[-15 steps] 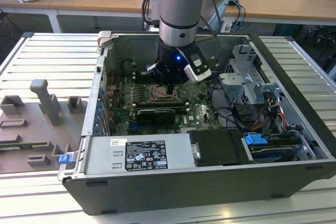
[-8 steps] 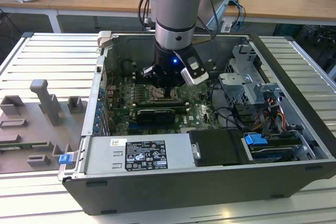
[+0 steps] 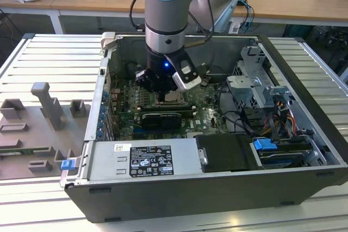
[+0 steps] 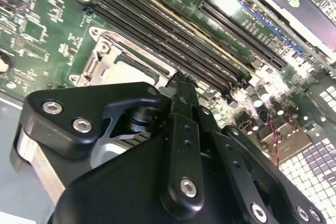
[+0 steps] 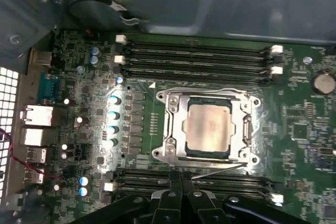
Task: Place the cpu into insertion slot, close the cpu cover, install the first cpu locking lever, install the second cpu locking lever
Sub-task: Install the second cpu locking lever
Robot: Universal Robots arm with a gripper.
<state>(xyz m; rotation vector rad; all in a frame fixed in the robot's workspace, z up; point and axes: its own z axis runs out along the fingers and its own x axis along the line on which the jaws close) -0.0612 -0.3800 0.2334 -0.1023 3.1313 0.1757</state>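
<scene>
The cpu point(image 5: 209, 125) shows a dull pale metal face; the cpu cover point(image 5: 173, 129) is shiny bare metal; the gripper point(image 5: 181, 199) is matt black.

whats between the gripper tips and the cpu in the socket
In the first wrist view, a thin metal lever and memory slots lie between gripper and cpu.

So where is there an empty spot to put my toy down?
The ribbed metal table beside the computer case, on the exterior view's left, behind the grey blocks, is bare. Inside the case is crowded: the gripper hangs over the cpu, with cables nearby.
</scene>
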